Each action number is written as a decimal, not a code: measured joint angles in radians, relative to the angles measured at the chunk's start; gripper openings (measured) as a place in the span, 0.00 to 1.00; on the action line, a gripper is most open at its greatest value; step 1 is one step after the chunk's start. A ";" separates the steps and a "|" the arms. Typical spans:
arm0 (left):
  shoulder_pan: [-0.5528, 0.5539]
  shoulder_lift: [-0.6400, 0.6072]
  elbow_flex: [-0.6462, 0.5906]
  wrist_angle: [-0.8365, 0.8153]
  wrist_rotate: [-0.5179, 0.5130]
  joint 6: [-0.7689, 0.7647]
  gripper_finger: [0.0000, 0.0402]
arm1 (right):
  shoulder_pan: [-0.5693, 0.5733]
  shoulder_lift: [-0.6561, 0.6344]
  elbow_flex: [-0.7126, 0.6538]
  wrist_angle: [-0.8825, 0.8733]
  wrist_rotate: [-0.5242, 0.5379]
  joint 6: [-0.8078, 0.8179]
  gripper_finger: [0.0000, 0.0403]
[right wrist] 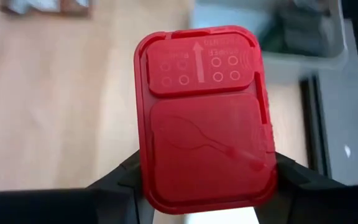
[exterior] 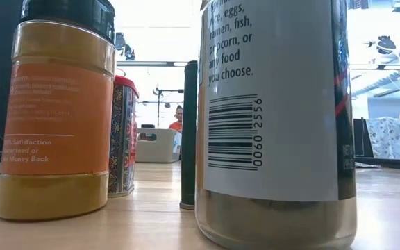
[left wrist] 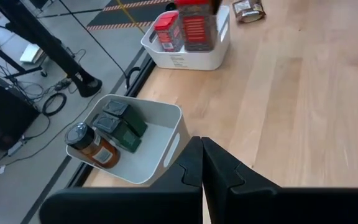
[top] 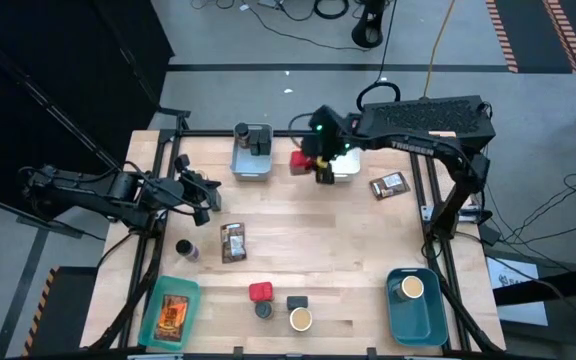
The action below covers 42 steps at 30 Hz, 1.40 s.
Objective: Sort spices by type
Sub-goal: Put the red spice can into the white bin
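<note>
Left gripper (top: pixel 211 203) clamped shut on nothing near the table's left edge, grey bin (top: pixel 251 160) of dark jars, right gripper (top: pixel 323 172) pinching a red tin (right wrist: pixel 205 118) by its sides, beside the white bin (top: pixel 346 163)

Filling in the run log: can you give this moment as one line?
right gripper: jaws shut on red rectangular plastic-lidded spice tin | position: beside white bin at table's far edge | left gripper: shut, empty, waiting at left
</note>
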 joint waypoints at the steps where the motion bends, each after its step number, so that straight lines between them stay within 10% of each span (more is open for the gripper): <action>1: 0.000 0.000 0.000 -0.009 0.000 -0.004 0.00 | -0.022 -0.010 -0.036 0.023 -0.008 -0.006 0.45; 9: 0.000 0.000 -0.015 -0.040 -0.001 -0.055 0.00 | -0.169 -0.198 -0.316 0.230 -0.033 0.008 0.45; 14: 0.000 0.000 -0.049 -0.039 -0.018 -0.022 0.00 | -0.221 -0.274 -0.404 0.239 0.183 0.082 0.45; 42: 0.000 -0.002 -0.050 0.061 -0.081 0.058 0.00 | -0.258 -0.127 -0.460 0.259 0.181 0.035 0.45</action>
